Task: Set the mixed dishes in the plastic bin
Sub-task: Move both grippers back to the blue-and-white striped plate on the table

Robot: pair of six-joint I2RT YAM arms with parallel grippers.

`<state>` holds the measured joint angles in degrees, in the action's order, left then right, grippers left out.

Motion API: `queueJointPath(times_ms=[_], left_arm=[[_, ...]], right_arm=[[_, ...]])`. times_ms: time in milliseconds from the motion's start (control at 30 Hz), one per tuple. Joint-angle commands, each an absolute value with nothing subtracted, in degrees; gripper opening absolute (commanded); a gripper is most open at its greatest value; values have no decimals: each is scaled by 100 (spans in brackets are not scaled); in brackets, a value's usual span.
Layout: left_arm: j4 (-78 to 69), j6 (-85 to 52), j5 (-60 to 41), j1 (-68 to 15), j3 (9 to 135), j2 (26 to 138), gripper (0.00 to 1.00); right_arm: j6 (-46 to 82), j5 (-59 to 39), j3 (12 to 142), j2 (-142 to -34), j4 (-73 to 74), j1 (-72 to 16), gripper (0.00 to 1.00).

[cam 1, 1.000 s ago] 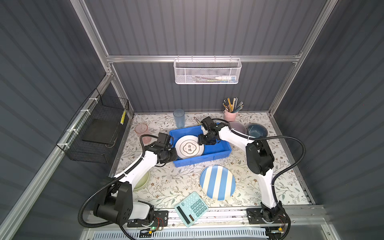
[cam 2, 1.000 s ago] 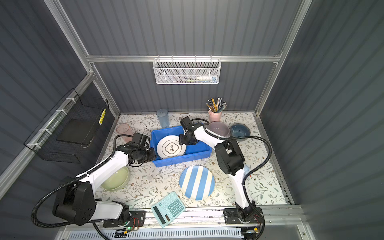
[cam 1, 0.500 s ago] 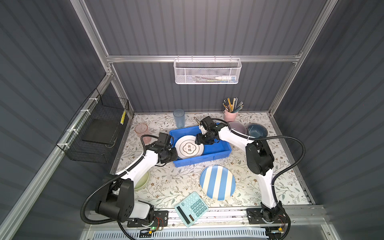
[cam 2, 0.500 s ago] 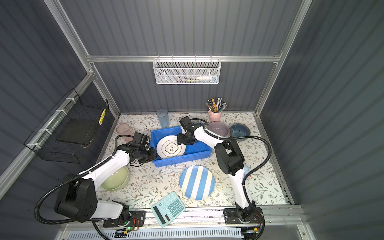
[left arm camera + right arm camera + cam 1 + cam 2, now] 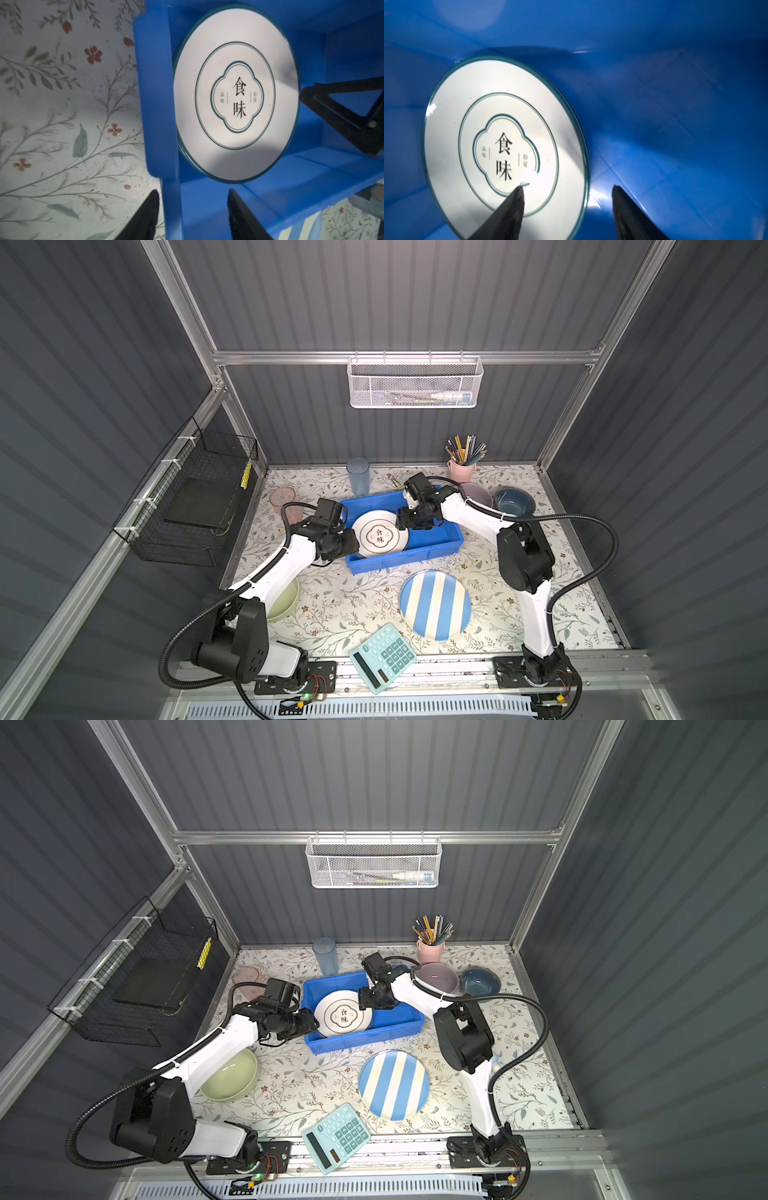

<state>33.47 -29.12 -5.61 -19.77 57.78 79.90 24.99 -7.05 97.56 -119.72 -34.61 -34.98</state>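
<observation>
In both top views the white plate (image 5: 379, 534) lies in the blue bin (image 5: 432, 545), at its nine o'clock end, seemingly tipped against that wall. The left wrist view shows the left gripper (image 5: 192, 199) spread astride the bin's wall, holding nothing. The right wrist view shows the right gripper (image 5: 566, 191) spread across the plate's rim. It looks stiff, glossy and breakable, so I'd pinch it at the rim.
</observation>
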Motion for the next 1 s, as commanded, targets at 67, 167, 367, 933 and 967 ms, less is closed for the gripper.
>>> queueJointPath(times_ms=[67, 167, 367, 933, 967], left_arm=[[4057, -2237, -842, -1986, 6198, 7594, 65], [4040, -1947, -1389, -1995, 6155, 7344, 67], [4357, -1538, -1311, -2378, 6099, 6882, 76], [3415, -2131, -870, -4592, 5344, 7266, 61], [3374, -2176, -849, -4665, 5331, 7329, 60]], right_arm=[[2218, -590, 9306, -10794, -3677, -3446, 70], [2244, -573, 8692, -10075, -3606, -3445, 71], [2429, -632, 7198, -8559, -3431, -3441, 71], [3425, -167, 4503, -5782, -4045, -3381, 67], [3494, -200, 4394, -5730, -4023, -3381, 66]])
